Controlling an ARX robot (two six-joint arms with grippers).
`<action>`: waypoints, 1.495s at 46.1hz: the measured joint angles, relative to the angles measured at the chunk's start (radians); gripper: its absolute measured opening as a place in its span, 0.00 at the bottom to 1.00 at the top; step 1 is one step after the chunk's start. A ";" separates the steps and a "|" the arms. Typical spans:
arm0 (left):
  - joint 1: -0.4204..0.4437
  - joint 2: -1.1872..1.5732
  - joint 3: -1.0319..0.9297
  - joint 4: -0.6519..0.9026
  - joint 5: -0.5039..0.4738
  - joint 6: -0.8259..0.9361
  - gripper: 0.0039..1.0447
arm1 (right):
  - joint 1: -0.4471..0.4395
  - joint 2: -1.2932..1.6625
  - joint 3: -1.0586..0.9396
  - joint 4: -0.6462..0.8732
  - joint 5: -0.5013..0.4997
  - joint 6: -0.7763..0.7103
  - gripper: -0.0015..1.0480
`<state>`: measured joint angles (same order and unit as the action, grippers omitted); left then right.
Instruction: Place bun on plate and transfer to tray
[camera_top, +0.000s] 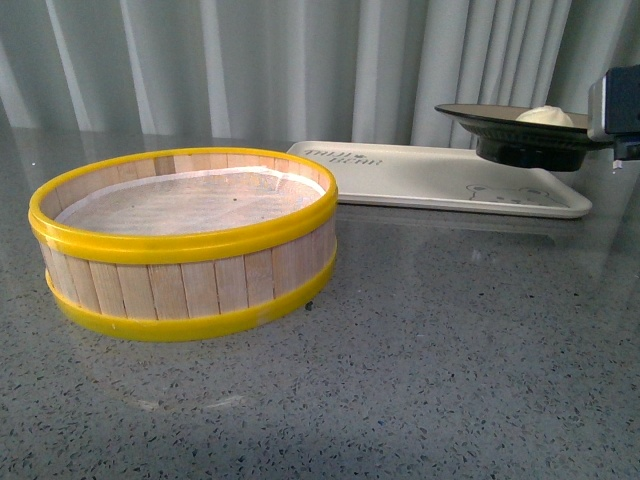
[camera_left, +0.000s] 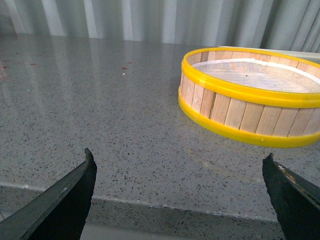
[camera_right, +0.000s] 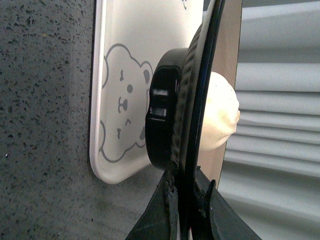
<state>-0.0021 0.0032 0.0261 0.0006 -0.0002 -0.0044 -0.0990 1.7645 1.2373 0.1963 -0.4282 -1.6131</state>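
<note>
The pale bun (camera_top: 545, 116) sits on the black plate (camera_top: 500, 122), which hangs level in the air above the right end of the cream-white tray (camera_top: 420, 178). My right gripper (camera_top: 612, 128) is shut on the plate's right rim. In the right wrist view the gripper (camera_right: 186, 181) clamps the plate's rim (camera_right: 200, 100) edge-on, with the bun (camera_right: 220, 117) on one side and the tray's bear drawing (camera_right: 122, 107) behind the plate's foot. My left gripper (camera_left: 177, 167) is open and empty, low over the table's near edge, and does not show in the front view.
A yellow-rimmed wooden steamer basket (camera_top: 190, 240) lined with white paper stands left of the tray; it also shows in the left wrist view (camera_left: 250, 95). The grey speckled table (camera_top: 450, 350) runs back to a pale curtain.
</note>
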 joint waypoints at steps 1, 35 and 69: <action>0.000 0.000 0.000 0.000 0.000 0.000 0.94 | 0.003 0.006 0.006 -0.002 0.000 -0.001 0.02; 0.000 0.000 0.000 0.000 0.000 0.000 0.94 | 0.029 0.127 0.097 -0.032 0.008 -0.021 0.02; 0.000 0.000 0.000 0.000 0.000 0.000 0.94 | 0.029 0.138 0.097 -0.052 0.003 -0.019 0.02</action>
<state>-0.0021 0.0032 0.0261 0.0006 -0.0002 -0.0048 -0.0696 1.9030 1.3346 0.1440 -0.4252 -1.6325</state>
